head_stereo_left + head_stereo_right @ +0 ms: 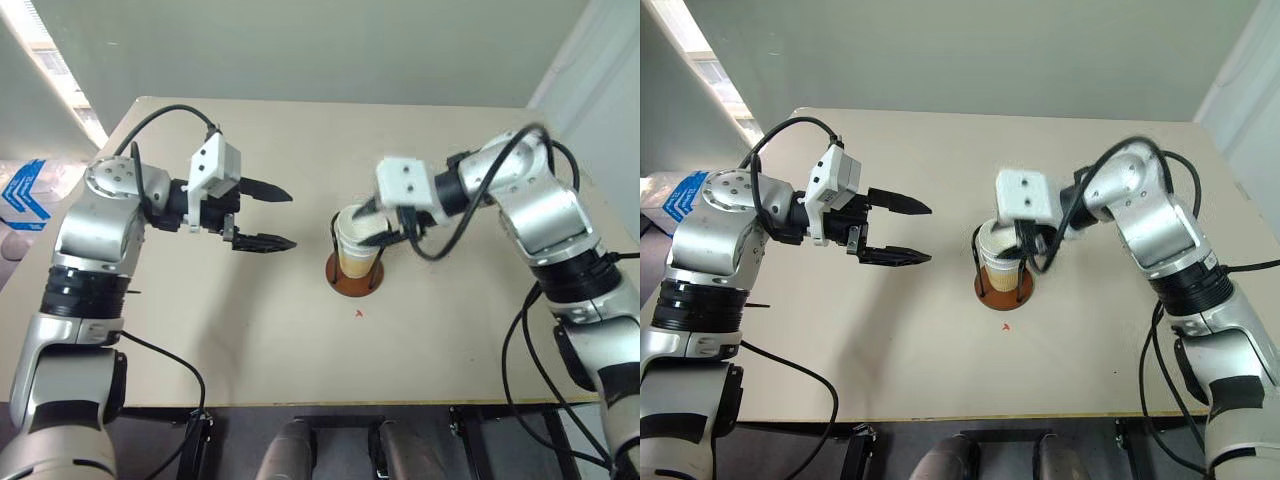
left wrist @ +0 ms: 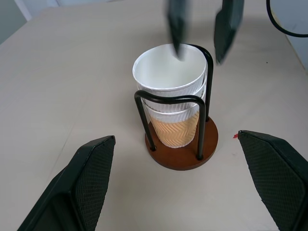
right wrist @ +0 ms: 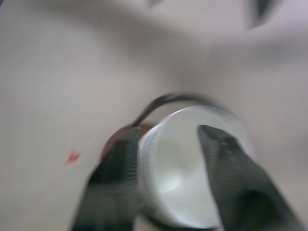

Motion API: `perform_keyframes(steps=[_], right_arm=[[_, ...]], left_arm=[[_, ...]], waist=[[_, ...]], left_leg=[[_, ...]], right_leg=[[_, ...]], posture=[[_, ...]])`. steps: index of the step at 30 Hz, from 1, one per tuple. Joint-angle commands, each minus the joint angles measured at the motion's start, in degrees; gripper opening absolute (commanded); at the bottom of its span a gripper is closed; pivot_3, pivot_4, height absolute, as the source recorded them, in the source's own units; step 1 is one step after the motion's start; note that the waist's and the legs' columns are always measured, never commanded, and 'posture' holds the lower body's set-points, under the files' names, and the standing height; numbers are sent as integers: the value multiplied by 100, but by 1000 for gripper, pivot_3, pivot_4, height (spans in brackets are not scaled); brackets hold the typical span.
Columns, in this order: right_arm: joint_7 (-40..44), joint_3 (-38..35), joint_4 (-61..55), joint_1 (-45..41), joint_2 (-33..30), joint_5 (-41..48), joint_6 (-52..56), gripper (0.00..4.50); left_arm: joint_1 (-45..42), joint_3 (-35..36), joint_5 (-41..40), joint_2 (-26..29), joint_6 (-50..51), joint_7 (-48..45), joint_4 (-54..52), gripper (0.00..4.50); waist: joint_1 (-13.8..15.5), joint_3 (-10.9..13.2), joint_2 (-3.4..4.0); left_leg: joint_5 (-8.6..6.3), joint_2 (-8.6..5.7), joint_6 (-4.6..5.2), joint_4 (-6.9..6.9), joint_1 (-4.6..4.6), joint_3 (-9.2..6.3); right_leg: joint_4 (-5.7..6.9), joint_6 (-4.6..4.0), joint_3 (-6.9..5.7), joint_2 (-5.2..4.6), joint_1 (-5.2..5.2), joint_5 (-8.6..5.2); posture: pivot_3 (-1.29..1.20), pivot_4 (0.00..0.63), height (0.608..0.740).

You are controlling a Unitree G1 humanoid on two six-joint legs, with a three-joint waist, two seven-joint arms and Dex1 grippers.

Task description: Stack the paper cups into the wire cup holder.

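A stack of nested paper cups (image 2: 168, 77), white inside and pale yellow-orange lower down, stands upright in the wire cup holder (image 2: 183, 156), a reddish-brown disc with two black wire loops. It sits mid-table (image 1: 352, 283). My right gripper (image 2: 198, 54) hangs over the top cup, open. One finger is inside the rim and the other outside it, with a gap wider than the cup wall. My left gripper (image 1: 292, 219) is wide open and empty. It hovers to the left of the holder and points toward it, apart from the cups.
The beige table (image 1: 250, 330) has a small red mark (image 1: 359, 313) just in front of the holder. Its front edge runs close to me, and its far edge meets a grey wall. A blue-and-white item (image 1: 22, 190) lies beyond the table's left edge.
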Motion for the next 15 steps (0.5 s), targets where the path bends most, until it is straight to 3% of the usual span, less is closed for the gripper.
perform_keyframes(steps=[1,7,15], right_arm=[[-377,-1059,-100,-58,-202,516,734,2993],[-1280,-2510,-375,1031,-446,1151,1797,2993],[-2267,-3194,-221,2597,-500,1185,1729,2993]], left_arm=[[101,355,-105,114,25,210,-232,4500],[685,941,-333,127,353,853,-380,4500],[1407,1626,-400,-120,389,2041,-607,4500]], waist=[[5,-1,-1],[20,-2,-3],[15,-1,-2]], left_leg=[[0,0,0,0,0,0],[1,-1,-2,-5,-1,1],[17,1,-18,-5,11,3]], right_leg=[[-2,-1,0,0,2,0],[-11,-1,0,0,7,-1],[13,1,2,1,5,3]], posture=[[0,150,740],[0,150,740],[0,150,740]])
